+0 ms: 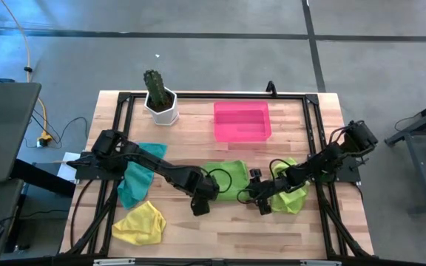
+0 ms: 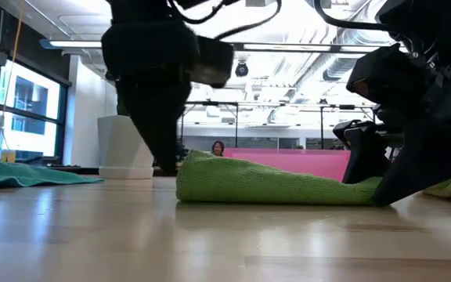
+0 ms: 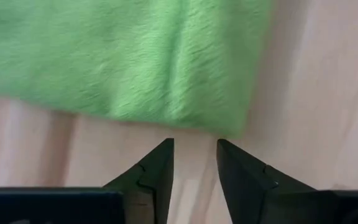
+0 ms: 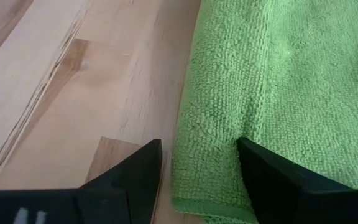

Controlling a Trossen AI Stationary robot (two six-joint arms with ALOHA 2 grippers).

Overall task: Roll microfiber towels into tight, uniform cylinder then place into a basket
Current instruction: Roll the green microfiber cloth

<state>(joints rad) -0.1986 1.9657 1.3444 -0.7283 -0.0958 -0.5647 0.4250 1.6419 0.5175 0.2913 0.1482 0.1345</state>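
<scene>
High view: a flat lime green microfiber towel point(image 1: 228, 177) lies mid-surface between the two arms. The left claw point(image 1: 200, 205) sits at its near-left corner, the right claw point(image 1: 263, 205) at its near-right edge. A second crumpled lime green towel point(image 1: 291, 193) lies under the right arm. The shallow pink translucent plastic basket point(image 1: 242, 122) stands well apart at the far side and holds nothing.

Low view: the towel point(image 2: 276, 184) lies low, with a slight fold on its left end; no cylinder is formed.

Left wrist view: the left claw point(image 3: 194, 163) stands slightly apart, empty, just short of the towel edge point(image 3: 135, 62).

Right wrist view: the right claw point(image 4: 199, 168) stands wide apart, straddling the hemmed towel edge point(image 4: 213, 186) without clamping it.

Judgement: the step in hand is starting the roll. Both claws should pinch the same near edge level and turn it over evenly, or the cylinder will come out loose or tapered.
</scene>
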